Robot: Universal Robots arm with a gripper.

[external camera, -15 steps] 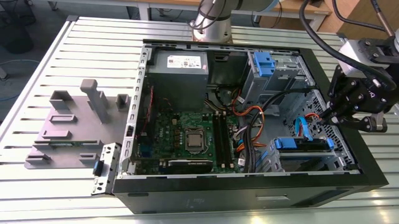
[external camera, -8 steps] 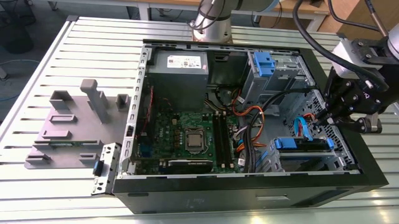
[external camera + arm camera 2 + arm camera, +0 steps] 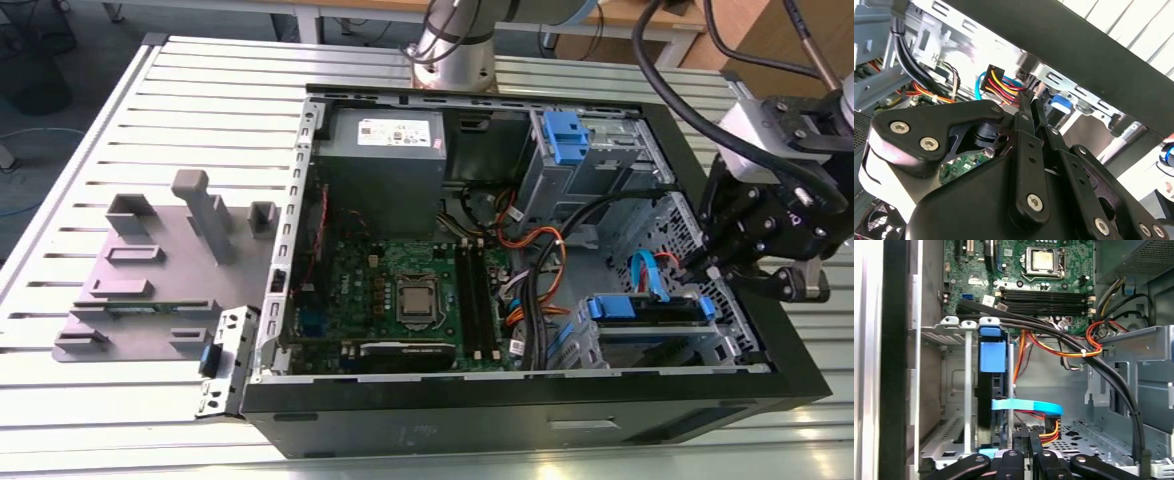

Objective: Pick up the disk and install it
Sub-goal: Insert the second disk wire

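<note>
Metal fixtures (image 3: pixel 147 285) stand grey on the slatted table (image 3: pixel 80 420) at the exterior view's left. The open computer case (image 3: pixel 534 420) is next, motherboard (image 3: pixel 400 295) showing. Further right, the disk (image 3: pixel 647 308) sits on edge in the drive cage (image 3: pixel 694 345), its blue bracket uppermost. A flat blue cable (image 3: pixel 1026 406) and a yellow-and-red power lead (image 3: pixel 1050 432) run just beside it.

The gripper (image 3: pixel 1030 96) hangs over that cage at the far right. Its fingers look nearly closed, with the power lead's connector between them, though the tips are partly lost among the wires. I judge the step in hand to be plugging the power lead into the disk. Doing it well means lining the plug up with the disk's socket and pushing it in straight. It also means keeping the tips firmly on the power lead, so nothing snags or tilts.
</note>
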